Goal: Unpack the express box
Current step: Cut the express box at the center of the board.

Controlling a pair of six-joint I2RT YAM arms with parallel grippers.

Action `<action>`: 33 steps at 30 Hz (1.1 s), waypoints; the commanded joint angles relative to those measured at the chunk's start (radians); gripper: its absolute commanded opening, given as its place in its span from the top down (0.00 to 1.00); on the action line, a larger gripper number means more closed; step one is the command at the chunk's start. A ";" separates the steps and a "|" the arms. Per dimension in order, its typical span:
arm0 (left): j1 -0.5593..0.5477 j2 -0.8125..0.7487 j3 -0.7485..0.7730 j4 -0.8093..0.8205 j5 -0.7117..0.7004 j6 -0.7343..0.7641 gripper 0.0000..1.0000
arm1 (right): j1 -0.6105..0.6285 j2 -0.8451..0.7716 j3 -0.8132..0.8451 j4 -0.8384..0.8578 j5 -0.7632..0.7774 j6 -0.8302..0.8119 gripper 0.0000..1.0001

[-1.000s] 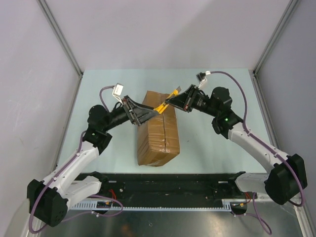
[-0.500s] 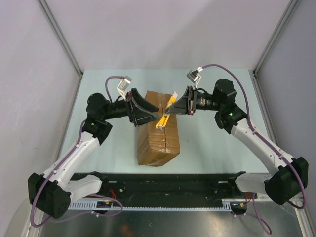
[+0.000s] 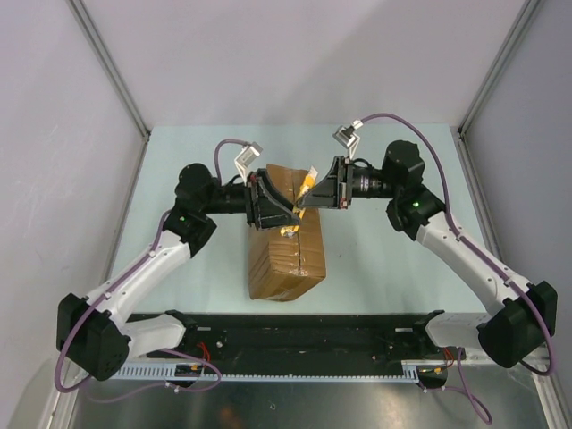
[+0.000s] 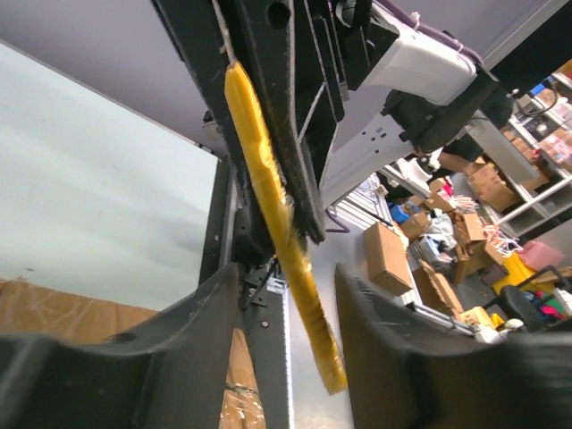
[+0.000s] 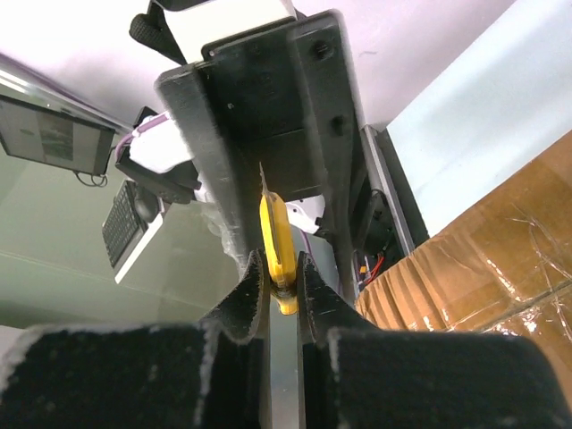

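The yellow utility knife (image 5: 277,234) is clamped in the narrowed right gripper (image 5: 279,273) above the far end of the express box (image 3: 286,255), which lies on the table (image 3: 384,259) between the arms, seemingly for a handover before its tape is cut. The left gripper (image 4: 286,295) is about half open around the knife, and both forearms are levelled inward, wrists opposed

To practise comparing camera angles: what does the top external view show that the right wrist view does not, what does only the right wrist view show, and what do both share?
Only top external: both whole arms, the entire express box on the table, the left end effector and right end effector meeting above its far end. Only right wrist: close up, its fingers clamped on the yellow utility knife. Shared: knife, box, left end effector.
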 commanded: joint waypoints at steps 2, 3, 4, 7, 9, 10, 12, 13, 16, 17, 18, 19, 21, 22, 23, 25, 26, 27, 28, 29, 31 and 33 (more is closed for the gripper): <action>-0.023 0.001 0.059 0.005 -0.007 0.023 0.75 | 0.011 0.009 0.048 0.017 0.010 -0.033 1.00; -0.023 0.002 0.060 0.003 -0.007 0.024 0.87 | 0.011 0.009 0.050 0.017 0.018 -0.035 1.00; -0.023 0.004 0.062 -0.003 -0.019 0.024 1.00 | 0.011 0.008 0.051 0.016 0.026 -0.036 0.97; -0.023 -0.001 0.076 -0.021 -0.059 0.026 1.00 | 0.013 -0.012 0.051 0.020 0.075 -0.062 0.49; -0.023 -0.010 0.094 -0.035 -0.096 0.026 1.00 | 0.016 -0.035 0.051 0.030 0.117 -0.073 0.26; -0.023 -0.016 0.100 -0.038 -0.144 0.017 1.00 | 0.018 -0.044 0.051 0.031 0.137 -0.085 0.22; -0.023 -0.045 0.117 -0.041 -0.207 0.008 1.00 | 0.025 -0.067 0.051 0.040 0.185 -0.096 0.16; -0.023 -0.056 0.120 -0.043 -0.244 -0.008 1.00 | 0.028 -0.077 0.051 0.040 0.205 -0.102 0.15; -0.023 -0.106 0.132 -0.043 -0.413 -0.029 1.00 | 0.039 -0.109 0.051 0.027 0.300 -0.140 0.13; -0.023 -0.117 0.142 -0.044 -0.485 -0.035 1.00 | 0.044 -0.115 0.051 0.022 0.318 -0.160 0.13; -0.023 -0.125 0.146 -0.043 -0.517 -0.060 1.00 | 0.053 -0.121 0.051 0.022 0.334 -0.166 0.13; -0.023 -0.137 0.152 -0.043 -0.539 -0.069 1.00 | 0.056 -0.121 0.051 0.031 0.339 -0.170 0.13; -0.027 -0.145 0.168 -0.043 -0.589 -0.083 1.00 | 0.061 -0.115 0.051 0.072 0.329 -0.150 0.14; -0.027 -0.148 0.175 -0.043 -0.602 -0.083 1.00 | 0.068 -0.103 0.051 0.094 0.302 -0.141 0.14; -0.033 -0.148 0.186 -0.043 -0.614 -0.084 1.00 | 0.074 -0.095 0.051 0.135 0.293 -0.133 0.14; -0.040 -0.146 0.197 -0.043 -0.633 -0.080 1.00 | 0.099 -0.080 0.051 0.168 0.289 -0.110 0.14; -0.043 -0.143 0.204 -0.043 -0.630 -0.083 1.00 | 0.106 -0.075 0.051 0.195 0.293 -0.105 0.14; -0.044 -0.142 0.208 -0.043 -0.622 -0.083 1.00 | 0.113 -0.072 0.053 0.206 0.297 -0.096 0.14; -0.047 -0.137 0.206 -0.043 -0.622 -0.086 1.00 | 0.122 -0.062 0.056 0.214 0.309 -0.091 0.15; -0.049 -0.136 0.205 -0.043 -0.620 -0.092 1.00 | 0.128 -0.057 0.060 0.220 0.308 -0.091 0.17; -0.055 -0.133 0.197 -0.043 -0.622 -0.095 1.00 | 0.139 -0.042 0.082 0.223 0.314 -0.096 0.20; -0.060 -0.134 0.189 -0.043 -0.628 -0.091 1.00 | 0.148 -0.032 0.097 0.224 0.320 -0.101 0.26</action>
